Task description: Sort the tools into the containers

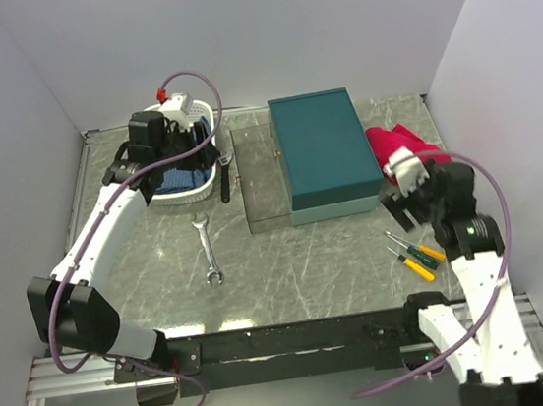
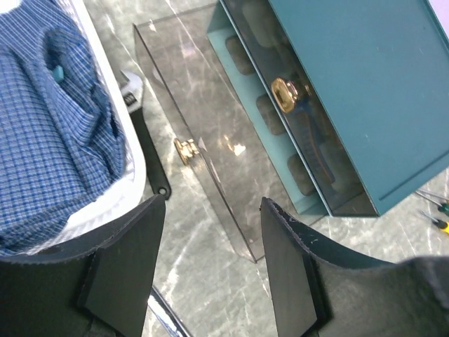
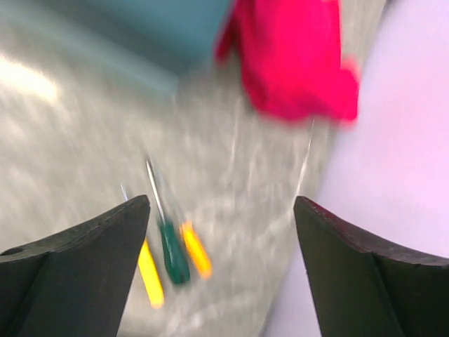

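The teal box (image 1: 323, 152) stands at the back centre, with a smoky see-through panel (image 1: 259, 180) carrying a brass knob (image 2: 185, 150) along its left side. A silver spanner (image 1: 208, 250) lies on the table in front of a white basket (image 1: 212, 183). A black-handled wrench (image 1: 223, 174) lies between basket and panel. Yellow (image 3: 149, 274), green (image 3: 172, 253) and orange (image 3: 196, 249) screwdrivers lie at the front right. My left gripper (image 2: 212, 210) hangs open and empty beside the basket. My right gripper (image 3: 221, 210) is open and empty above the screwdrivers (image 1: 415, 255); its view is blurred.
A blue checked cloth (image 2: 49, 126) fills the white basket. A red cloth (image 1: 398, 140) lies right of the teal box by the right wall. White walls close in the table on three sides.
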Controlling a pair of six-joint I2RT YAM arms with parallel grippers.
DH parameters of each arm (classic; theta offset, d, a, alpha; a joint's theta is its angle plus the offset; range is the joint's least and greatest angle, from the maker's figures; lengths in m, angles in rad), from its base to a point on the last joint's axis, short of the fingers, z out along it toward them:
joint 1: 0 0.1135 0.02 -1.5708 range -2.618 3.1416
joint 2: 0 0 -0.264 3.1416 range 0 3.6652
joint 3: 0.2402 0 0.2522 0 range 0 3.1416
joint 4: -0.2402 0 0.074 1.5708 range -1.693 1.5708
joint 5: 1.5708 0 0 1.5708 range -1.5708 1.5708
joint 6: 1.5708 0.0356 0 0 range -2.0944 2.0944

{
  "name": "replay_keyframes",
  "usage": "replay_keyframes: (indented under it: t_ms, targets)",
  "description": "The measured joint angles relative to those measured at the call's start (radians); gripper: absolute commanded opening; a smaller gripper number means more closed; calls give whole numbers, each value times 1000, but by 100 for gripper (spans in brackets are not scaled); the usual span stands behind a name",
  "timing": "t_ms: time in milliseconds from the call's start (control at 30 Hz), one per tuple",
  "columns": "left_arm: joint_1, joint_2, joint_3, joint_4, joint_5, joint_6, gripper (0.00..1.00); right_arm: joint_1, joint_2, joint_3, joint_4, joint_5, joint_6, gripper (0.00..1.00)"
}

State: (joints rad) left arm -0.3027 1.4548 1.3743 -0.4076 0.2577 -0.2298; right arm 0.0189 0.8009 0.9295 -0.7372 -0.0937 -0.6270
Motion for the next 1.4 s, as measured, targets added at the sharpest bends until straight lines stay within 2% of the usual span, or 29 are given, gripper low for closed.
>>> replay_keyframes:
  t_ms: [67, 133, 167, 367, 567, 833, 1200, 1300, 1333, 1400]
  targets:
    - [0, 0, 0, 13, -14, 7, 62, -106, -69, -74, -65, -40, -86, 86]
    - [2, 0, 0, 20, -22, 11, 62, -192, -61, -127, -112, -69, -147, 82]
    - [2, 0, 0, 21, -25, 14, 62, -237, -38, -150, -129, -87, -175, 77]
    - [5, 9, 0, 22, -39, 39, 61, -416, 162, -180, -134, -134, -318, 71]
    - [6, 71, 11, 3, -54, 84, 61, -534, 339, -186, -109, -139, -485, 72]
    - [29, 177, 50, -47, -80, 154, 60, -568, 430, -229, -93, -166, -638, 72]
    - [95, 309, 215, -130, -158, 211, 60, -580, 501, -296, 34, -151, -714, 70]
    - [96, 314, 225, -133, -179, 230, 60, -583, 519, -286, 24, -155, -712, 51]
    - [95, 315, 227, -132, -185, 237, 60, -583, 526, -280, 17, -156, -715, 37]
    - [92, 323, 230, -132, -202, 248, 60, -584, 550, -265, 0, -158, -718, 25]
